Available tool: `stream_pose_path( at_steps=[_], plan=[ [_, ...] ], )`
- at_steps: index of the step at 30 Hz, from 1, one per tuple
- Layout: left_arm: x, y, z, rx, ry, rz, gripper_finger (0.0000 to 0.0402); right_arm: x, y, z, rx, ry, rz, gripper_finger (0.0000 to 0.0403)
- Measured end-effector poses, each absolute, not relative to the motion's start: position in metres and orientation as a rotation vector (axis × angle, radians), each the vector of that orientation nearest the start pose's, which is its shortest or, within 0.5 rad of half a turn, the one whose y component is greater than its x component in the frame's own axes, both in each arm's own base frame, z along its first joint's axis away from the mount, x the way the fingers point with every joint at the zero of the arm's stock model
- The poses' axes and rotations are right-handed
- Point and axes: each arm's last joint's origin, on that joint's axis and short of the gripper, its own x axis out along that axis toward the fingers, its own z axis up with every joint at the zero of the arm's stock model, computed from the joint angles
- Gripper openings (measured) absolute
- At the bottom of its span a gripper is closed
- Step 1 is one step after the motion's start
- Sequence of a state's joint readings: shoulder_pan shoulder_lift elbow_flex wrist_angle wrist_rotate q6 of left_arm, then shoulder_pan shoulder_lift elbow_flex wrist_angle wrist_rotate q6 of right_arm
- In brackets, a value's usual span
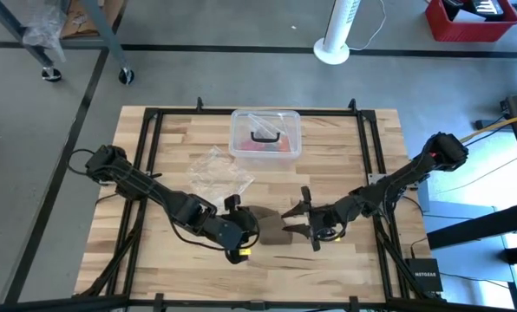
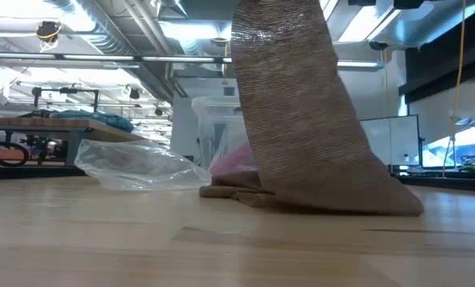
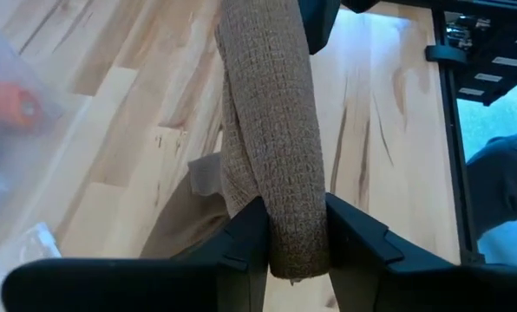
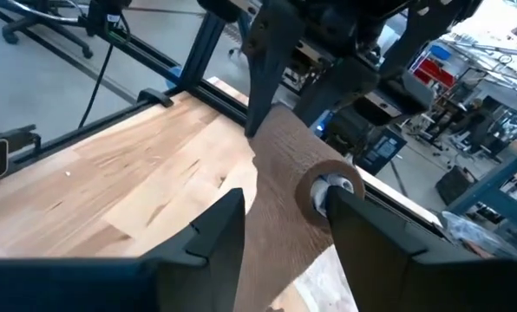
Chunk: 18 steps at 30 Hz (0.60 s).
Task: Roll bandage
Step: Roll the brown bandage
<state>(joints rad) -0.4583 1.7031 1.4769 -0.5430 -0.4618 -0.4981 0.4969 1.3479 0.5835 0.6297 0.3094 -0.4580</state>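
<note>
Near the desk's (image 1: 154,139) front middle, the left gripper (image 3: 295,232) clamps the bandage (image 3: 271,147) taut so the right gripper (image 4: 280,212), jaws parted, can wind its rolled end.

The bandage (image 2: 301,119) runs off the low view's top edge, with both pincers out of frame.
</note>
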Motion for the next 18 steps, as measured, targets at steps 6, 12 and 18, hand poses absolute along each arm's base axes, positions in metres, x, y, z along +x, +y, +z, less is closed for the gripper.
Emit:
stream_pose_path(
  at_steps=[6,12,18],
  plan=[
    [0.341,-0.155,0.303,-0.151,0.667,0.169,0.0086,0.249,0.127,0.220,-0.500,0.055,0.295,0.0170],
    [0.341,-0.154,0.304,-0.155,0.659,0.187,0.0086,0.249,0.127,0.222,-0.492,0.045,0.281,0.0170],
    [0.341,-0.154,0.303,-0.155,0.670,0.190,0.0086,0.260,0.131,0.223,-0.496,0.057,0.268,0.0170]
  ],
)
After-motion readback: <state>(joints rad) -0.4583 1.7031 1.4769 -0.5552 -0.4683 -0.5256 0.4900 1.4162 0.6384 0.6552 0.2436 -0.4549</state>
